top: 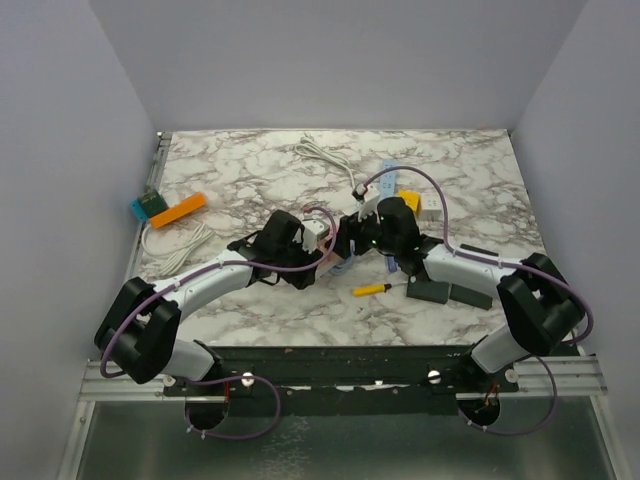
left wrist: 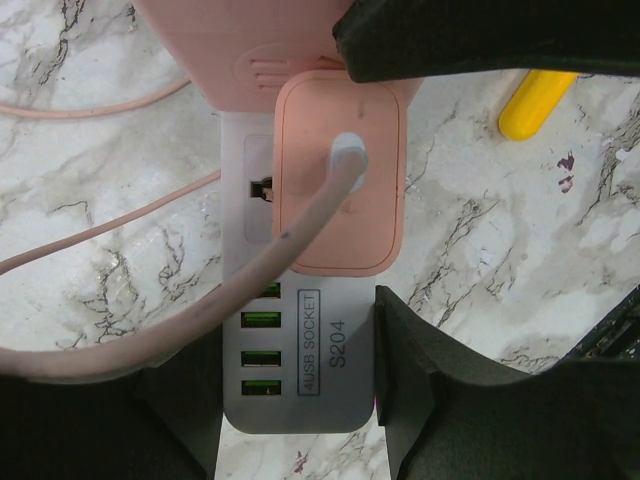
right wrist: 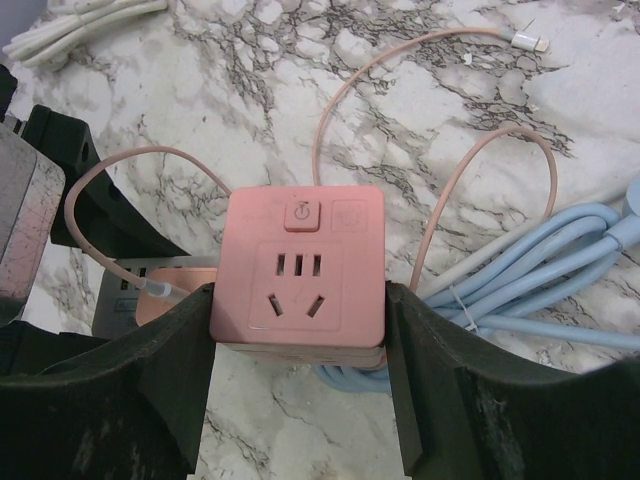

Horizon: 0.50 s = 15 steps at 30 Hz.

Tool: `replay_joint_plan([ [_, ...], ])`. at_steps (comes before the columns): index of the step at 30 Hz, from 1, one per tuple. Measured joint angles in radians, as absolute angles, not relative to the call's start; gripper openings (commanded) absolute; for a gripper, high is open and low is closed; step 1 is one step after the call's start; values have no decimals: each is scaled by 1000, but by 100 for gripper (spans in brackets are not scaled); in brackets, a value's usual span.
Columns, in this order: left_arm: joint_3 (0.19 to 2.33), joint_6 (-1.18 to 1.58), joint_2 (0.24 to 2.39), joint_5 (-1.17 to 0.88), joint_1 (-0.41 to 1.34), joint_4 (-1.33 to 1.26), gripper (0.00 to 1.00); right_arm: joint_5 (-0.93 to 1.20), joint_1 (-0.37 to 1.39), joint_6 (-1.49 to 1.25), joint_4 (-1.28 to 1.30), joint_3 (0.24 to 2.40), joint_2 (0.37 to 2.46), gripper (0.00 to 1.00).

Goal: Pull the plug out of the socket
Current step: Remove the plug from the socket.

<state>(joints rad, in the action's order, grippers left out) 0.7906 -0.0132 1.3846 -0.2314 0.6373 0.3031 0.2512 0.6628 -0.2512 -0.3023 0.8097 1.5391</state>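
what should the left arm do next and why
Probably keep the left gripper closed on the white power strip: the plug is still seated in it, and the right gripper clamps the separate socket cube.

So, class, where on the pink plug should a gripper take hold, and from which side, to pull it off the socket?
Probably the plug's flat body, pinched across its two long straight edges, coming head-on at the face where the cable leaves. The plug stands proud of the socket, and those parallel edges leave room on either side of the central cable.
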Motion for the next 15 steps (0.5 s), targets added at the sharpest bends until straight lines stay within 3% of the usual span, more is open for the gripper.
replay_joint_plan([
  [15, 791, -20, 1385, -240, 644, 302, 0, 184, 684, -235, -287, 775, 1480, 1],
])
